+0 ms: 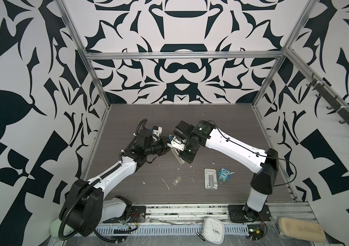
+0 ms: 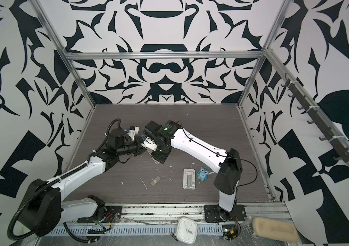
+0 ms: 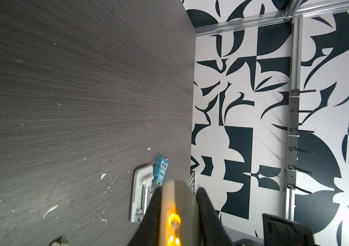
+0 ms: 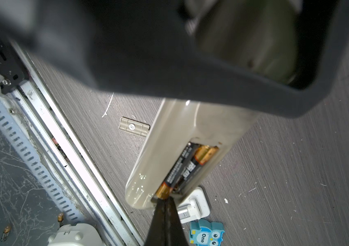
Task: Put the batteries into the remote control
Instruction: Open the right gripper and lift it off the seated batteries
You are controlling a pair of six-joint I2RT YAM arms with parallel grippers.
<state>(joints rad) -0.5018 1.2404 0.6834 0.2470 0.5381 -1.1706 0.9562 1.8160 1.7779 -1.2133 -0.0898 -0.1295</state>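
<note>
Remote control (image 4: 169,136) sits left of table centre, tilted, back up. The left gripper (image 3: 178,191) is clamped across its edges, probably to steady it. Both batteries (image 4: 183,168) lie in the open bay. The right gripper (image 4: 165,201), jaws together, has its tip at one battery's brass end, likely to press it home. The battery cover (image 4: 134,126) lies loose on the table nearer the front, apart from the remote.

The remote control (image 4: 165,153) has a back of smooth beige plastic, glossy, with small bright reflections. The batteries (image 4: 185,168) wear a black printed wrap, slightly shiny, and have coppery metallic ends. The cover (image 4: 134,126) is ribbed beige plastic, rather matt. The table (image 4: 297,170) looks like dark grey wood grain, matt, with white scratches. The rails (image 1: 182,55) are bare brushed metal.
</note>
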